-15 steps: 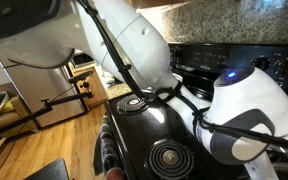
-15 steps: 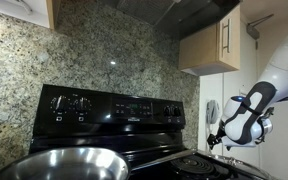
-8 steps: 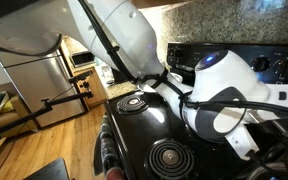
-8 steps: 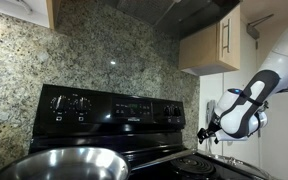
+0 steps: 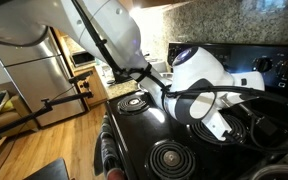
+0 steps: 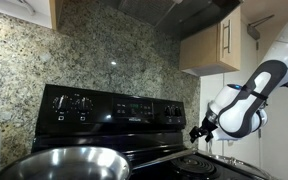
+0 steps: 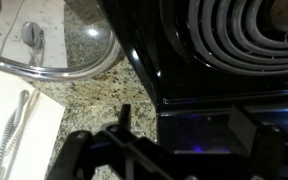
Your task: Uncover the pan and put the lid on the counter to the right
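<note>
In the wrist view the lid (image 7: 59,50), clear glass with a shiny metal rim, lies flat on the speckled granite counter (image 7: 104,95) just beside the black stovetop edge. My gripper (image 7: 184,113) is open and empty, its dark fingers spread over the stovetop's corner, apart from the lid. In an exterior view the gripper (image 6: 197,131) hangs at the stove's far right end. A shiny silver pan (image 6: 54,162) fills the near foreground, uncovered.
A coil burner (image 7: 239,30) lies close to the gripper. A white wall stands behind the counter next to the lid. Two coil burners (image 5: 136,102) (image 5: 171,157) show beside the arm (image 5: 199,80). The stove's control panel (image 6: 114,108) stands behind.
The arm has swung across the stovetop, leftward in both exterior views. The gripper stays open and empty.
</note>
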Robot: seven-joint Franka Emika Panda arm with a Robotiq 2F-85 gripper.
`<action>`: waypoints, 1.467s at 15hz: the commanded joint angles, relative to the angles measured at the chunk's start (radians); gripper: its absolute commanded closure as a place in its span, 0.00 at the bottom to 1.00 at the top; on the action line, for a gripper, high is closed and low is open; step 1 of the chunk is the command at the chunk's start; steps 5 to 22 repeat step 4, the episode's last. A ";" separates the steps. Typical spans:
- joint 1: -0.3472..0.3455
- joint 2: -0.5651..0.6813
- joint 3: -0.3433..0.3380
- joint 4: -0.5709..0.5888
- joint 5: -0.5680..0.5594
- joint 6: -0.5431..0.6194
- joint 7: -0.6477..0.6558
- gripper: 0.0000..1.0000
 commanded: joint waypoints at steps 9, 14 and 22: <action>-0.012 0.000 0.004 0.000 0.009 0.001 -0.014 0.00; -0.012 0.000 0.004 0.000 0.009 0.001 -0.014 0.00; -0.012 0.000 0.004 0.000 0.009 0.001 -0.014 0.00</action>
